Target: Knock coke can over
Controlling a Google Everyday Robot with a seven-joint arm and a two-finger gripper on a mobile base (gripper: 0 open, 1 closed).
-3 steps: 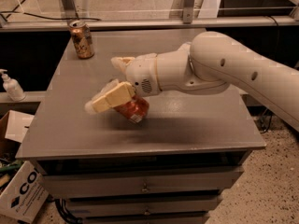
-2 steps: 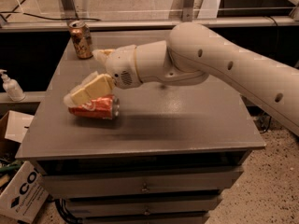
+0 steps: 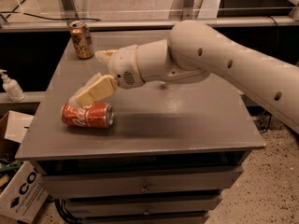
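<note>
The coke can (image 3: 87, 115) is red-orange with white script. It lies on its side near the front left of the grey cabinet top (image 3: 187, 125), its silver top facing right. My gripper (image 3: 79, 98) reaches in from the right on a thick white arm (image 3: 196, 55). It angles down to the left, just above and behind the can's left half. I cannot tell whether it touches the can.
A gold-brown patterned can (image 3: 81, 39) stands upright at the back left corner. A hand-pump bottle (image 3: 10, 86) stands on a ledge to the left. A cardboard box (image 3: 21, 195) sits on the floor at lower left. A metal frame runs behind the cabinet.
My gripper swept left across the top. The coke can moved left with it and went from tilted under the gripper to lying flat on its side.
</note>
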